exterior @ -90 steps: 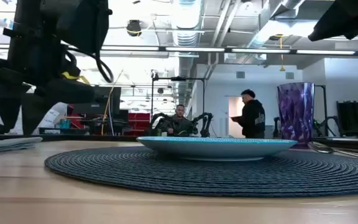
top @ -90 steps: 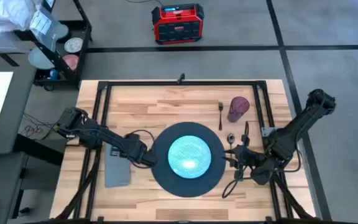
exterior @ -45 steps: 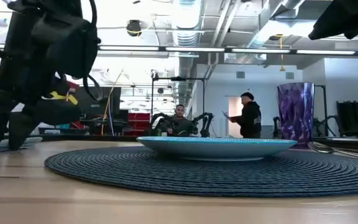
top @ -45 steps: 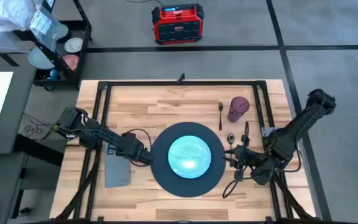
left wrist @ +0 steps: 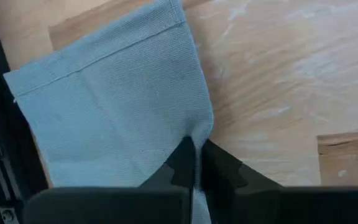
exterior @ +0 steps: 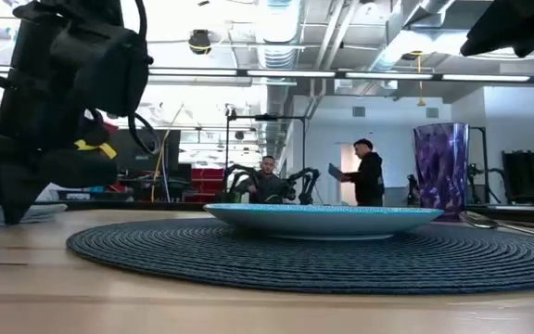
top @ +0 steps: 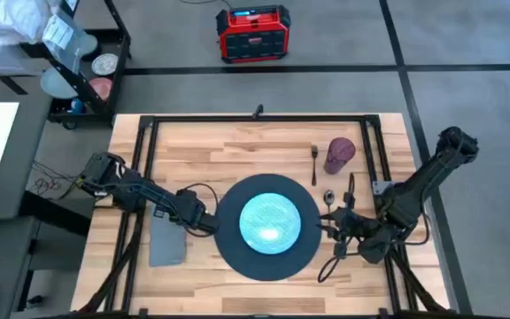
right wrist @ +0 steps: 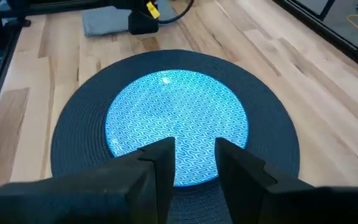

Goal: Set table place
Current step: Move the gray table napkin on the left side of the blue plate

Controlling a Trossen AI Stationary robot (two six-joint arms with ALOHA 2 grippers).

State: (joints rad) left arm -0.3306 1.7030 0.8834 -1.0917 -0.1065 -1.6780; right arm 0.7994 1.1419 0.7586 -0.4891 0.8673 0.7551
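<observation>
The grey napkin (top: 166, 246) (left wrist: 104, 106) lies flat on the wooden table (top: 237, 151), left of the dark round mat (top: 228, 250). The teal plate (top: 270, 221) (right wrist: 173, 118) sits on the mat. My left gripper (top: 191, 223) (left wrist: 196, 163) (exterior: 12, 211) is shut on the napkin's side nearest the mat. My right gripper (top: 330, 223) (right wrist: 194, 158) hovers open at the mat's right rim, holding nothing. A spoon (top: 328, 197) lies just beyond it. A fork (top: 314, 162) and the purple cup (top: 339, 155) (exterior: 440, 172) stand at the far right. My left gripper pinches the napkin's edge (left wrist: 199, 132) on the side toward the mat between its two fingers, which come from above and point down. The cloth puckers up slightly into the fingers. The rest of the napkin lies flat on the table.
A black tube frame (top: 149, 133) runs around the tabletop. A red box (top: 253, 34) sits on the floor beyond the far edge, and a cart with dishes (top: 87, 75) stands at the far left. Two people (exterior: 369, 172) are in the room behind.
My left gripper has gone down and a little toward the table's left edge, off the mat's rim and onto the napkin. In the low view its fingers have drawn together on the cloth. The right arm has kept still.
</observation>
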